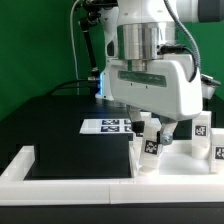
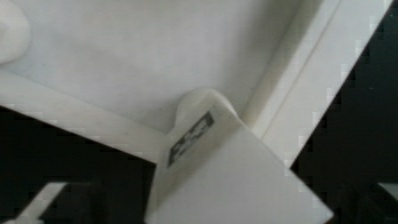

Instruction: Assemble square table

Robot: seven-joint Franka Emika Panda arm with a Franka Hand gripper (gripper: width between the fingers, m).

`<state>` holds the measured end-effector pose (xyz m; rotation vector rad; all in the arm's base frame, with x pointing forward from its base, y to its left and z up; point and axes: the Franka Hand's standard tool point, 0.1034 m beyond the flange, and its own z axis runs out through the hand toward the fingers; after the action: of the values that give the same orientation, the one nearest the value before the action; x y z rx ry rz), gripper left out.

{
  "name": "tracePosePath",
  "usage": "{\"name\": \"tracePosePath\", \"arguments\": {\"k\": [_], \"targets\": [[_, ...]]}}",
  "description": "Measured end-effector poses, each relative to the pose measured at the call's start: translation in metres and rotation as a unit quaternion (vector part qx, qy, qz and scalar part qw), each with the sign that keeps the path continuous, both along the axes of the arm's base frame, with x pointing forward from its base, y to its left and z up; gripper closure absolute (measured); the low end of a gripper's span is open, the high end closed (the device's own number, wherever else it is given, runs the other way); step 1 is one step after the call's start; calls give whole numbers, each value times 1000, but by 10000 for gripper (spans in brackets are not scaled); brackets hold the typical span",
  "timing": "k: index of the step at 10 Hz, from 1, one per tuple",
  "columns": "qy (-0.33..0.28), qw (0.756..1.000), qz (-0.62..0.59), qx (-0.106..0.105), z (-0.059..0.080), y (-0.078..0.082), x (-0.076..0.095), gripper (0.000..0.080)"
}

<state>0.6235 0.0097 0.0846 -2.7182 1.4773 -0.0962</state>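
On the exterior view's left, a white border rail (image 1: 20, 163) lies on the black surface (image 1: 70, 135), well apart from the end effector (image 1: 151, 125). Further along, the marker board (image 1: 108, 125) lies flat just beside the end effector, on its left in this view. Under the end effector a white leg (image 1: 151, 150) stands upright, long axis vertical, a black-and-white tag on its side. It stands on the white tabletop (image 1: 185, 160), near that slab's left edge. The end effector's fingers are spread wide, one on either side of the leg's top; whether they touch it cannot be told. On the right, two more tagged legs (image 1: 203, 128) stand near the end effector. In the wrist view the leg (image 2: 210, 165) rises toward the camera from a corner of the tabletop (image 2: 143, 50).
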Motion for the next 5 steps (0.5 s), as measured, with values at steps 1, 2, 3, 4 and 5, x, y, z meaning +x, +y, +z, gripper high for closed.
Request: {"name": "tracePosePath", "arguments": {"k": [1, 2, 3, 4, 5], "targets": [[-2, 996, 92, -13, -1, 4, 1, 151], [-1, 990, 138, -16, -2, 6, 0, 151], [-1, 992, 128, -16, -2, 4, 0, 151], [-1, 993, 114, -15, -2, 4, 0, 151], [-1, 994, 112, -15, -2, 4, 0, 151]]}}
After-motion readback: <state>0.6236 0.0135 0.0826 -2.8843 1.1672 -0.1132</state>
